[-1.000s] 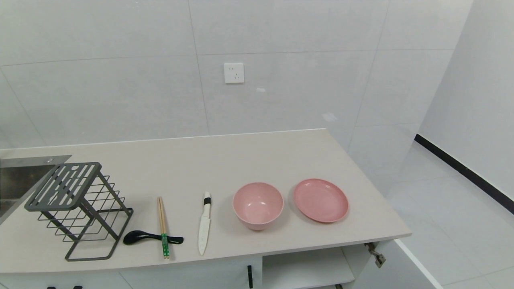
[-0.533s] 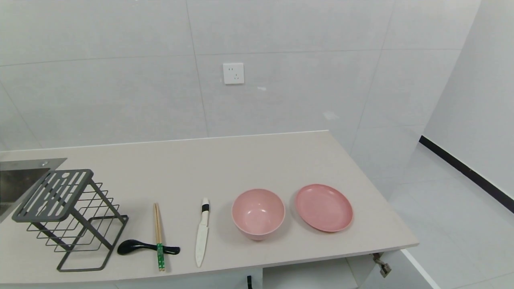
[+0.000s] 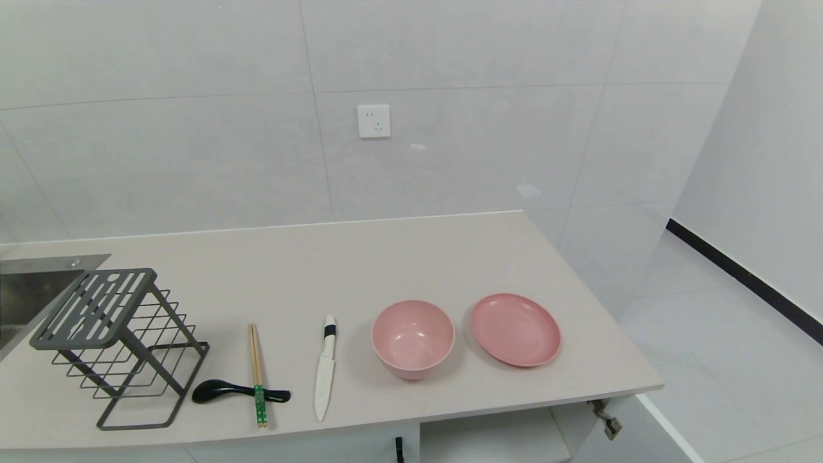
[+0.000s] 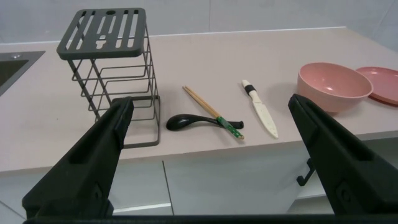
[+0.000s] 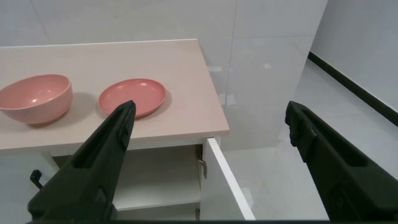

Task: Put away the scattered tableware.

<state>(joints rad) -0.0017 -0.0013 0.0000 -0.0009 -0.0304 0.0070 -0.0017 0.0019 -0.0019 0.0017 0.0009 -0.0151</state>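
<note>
Tableware lies in a row along the near edge of the tabletop (image 3: 398, 257), none of it picked up. Your left jaws are released and spread wide, grasping nothing. Ahead of them and well apart sit the wire rack (image 4: 109, 62), the black spoon (image 4: 186, 121), the chopsticks (image 4: 211, 112) lying across the spoon's handle, and the white knife (image 4: 260, 115). Your right jaws are likewise released and empty. Ahead of them, well apart, the pink bowl (image 5: 34, 98) stands upright just beside the pink plate (image 5: 132, 96), and lower down the cabinet (image 5: 155, 180) under the tabletop stands open.

By my reading you are at the very start: approaching, with a first item not yet chosen. The rack looks like the home for the knife, chopsticks and spoon, and the open cabinet for the bowl and plate, though that is a guess.

For the next move, bring one pair of jaws in over a single item. If you start on the left, take the chopsticks before the spoon beneath them. Come down low, since they lie flat and thin. On the right, the bowl's rim offers the easier pinch. The plate sits flatter and may slide.
</note>
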